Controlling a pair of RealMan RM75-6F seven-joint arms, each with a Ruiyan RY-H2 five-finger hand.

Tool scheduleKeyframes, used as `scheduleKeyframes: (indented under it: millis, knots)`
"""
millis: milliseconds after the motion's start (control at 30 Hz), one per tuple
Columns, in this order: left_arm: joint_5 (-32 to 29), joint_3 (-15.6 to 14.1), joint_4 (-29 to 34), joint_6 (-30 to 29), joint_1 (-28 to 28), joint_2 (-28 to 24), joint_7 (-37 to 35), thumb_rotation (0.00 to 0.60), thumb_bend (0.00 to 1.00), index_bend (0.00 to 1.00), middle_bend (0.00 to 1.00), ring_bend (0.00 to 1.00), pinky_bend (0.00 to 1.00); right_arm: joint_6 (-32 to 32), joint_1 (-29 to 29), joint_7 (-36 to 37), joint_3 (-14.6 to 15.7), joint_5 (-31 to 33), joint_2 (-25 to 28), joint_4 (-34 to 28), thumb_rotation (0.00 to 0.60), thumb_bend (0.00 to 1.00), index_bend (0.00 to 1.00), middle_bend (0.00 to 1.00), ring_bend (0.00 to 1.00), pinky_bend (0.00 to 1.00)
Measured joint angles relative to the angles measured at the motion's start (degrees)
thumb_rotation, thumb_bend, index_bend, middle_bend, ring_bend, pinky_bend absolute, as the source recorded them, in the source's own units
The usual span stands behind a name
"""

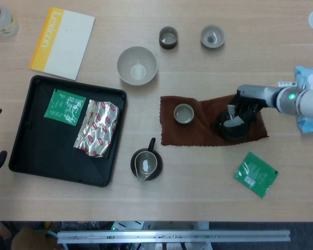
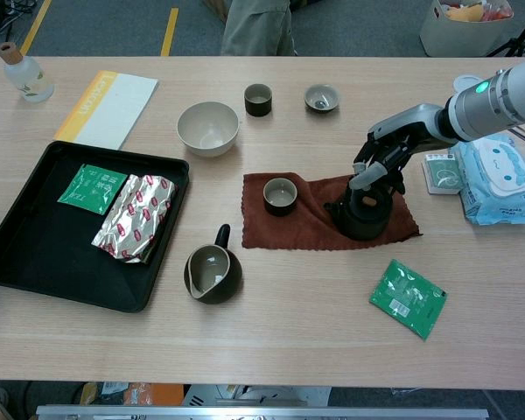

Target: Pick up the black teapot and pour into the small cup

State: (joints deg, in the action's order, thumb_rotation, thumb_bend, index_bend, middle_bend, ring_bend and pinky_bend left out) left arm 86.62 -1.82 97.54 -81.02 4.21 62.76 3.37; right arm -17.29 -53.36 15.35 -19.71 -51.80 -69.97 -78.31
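my right hand (image 2: 378,163) is down on the black teapot (image 2: 364,213), which sits on the right end of the brown cloth (image 2: 311,224); can't tell if the fingers actually grip it yet. i'd want a firm hold before lifting. small cup (image 2: 280,195) is just left on the same cloth. lift straight, then left. green packet (image 2: 409,297) lies nearer, clear of that path.
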Motion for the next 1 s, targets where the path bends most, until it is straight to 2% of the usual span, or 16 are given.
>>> scheduleKeyframes:
  millis: [133,267,433,567,733,833,1000]
  knots:
    - [-0.08,0.02,0.04,0.05,0.02,-0.03,0.05,0.6,0.29,0.11,0.15,0.16,0.17,0.58,0.6,-0.45,-0.71,0.51,0.35,0.11,0.372,0.13,0.6,0.73,0.73,0.4]
    - [-0.09,0.01,0.02,0.27,0.14,0.03,0.13,0.6,0.29,0.11,0.15,0.16,0.17,1.88,1.25,-0.75,-1.13,0.69,0.71,-0.24,0.307,0.1,0.6,0.73,0.73,0.4]
    - [-0.06,-0.01,0.04,0.43,0.25,0.08,0.23,0.6,0.29,0.11,0.15,0.16,0.17,2.13,1.36,-0.79,-0.86,0.68,0.83,-0.29,0.305,0.1,0.61,0.78,0.78,0.39]
    - [-0.15,-0.01,0.13,0.53,0.29,0.01,0.37,0.6,0.29,0.11,0.15,0.16,0.17,3.02,1.25,-0.26,-0.49,0.78,0.49,0.3,0.313,0.1,0.7,0.81,0.82,0.39]
    - [-0.14,0.07,0.24,0.53,0.39,-0.16,0.48,0.6,0.29,0.11,0.15,0.16,0.17,4.57,1.21,0.11,-0.17,0.53,0.47,-0.1,0.333,0.11,0.73,0.83,0.84,0.39]
    - [-0.14,0.14,0.37,0.6,0.49,-0.24,0.52,0.6,0.29,0.11,0.15,0.16,0.17,5.75,1.44,-0.11,-0.38,0.23,0.76,-0.7,0.336,0.16,0.73,0.83,0.84,0.39]
    - [0.04,0.13,0.44,0.64,0.6,-0.23,0.55,0.6,0.29,0.11,0.15,0.16,0.17,7.42,2.38,-0.65,-1.32,-0.29,1.89,-2.47,0.359,0.35,0.73,0.83,0.84,0.39]
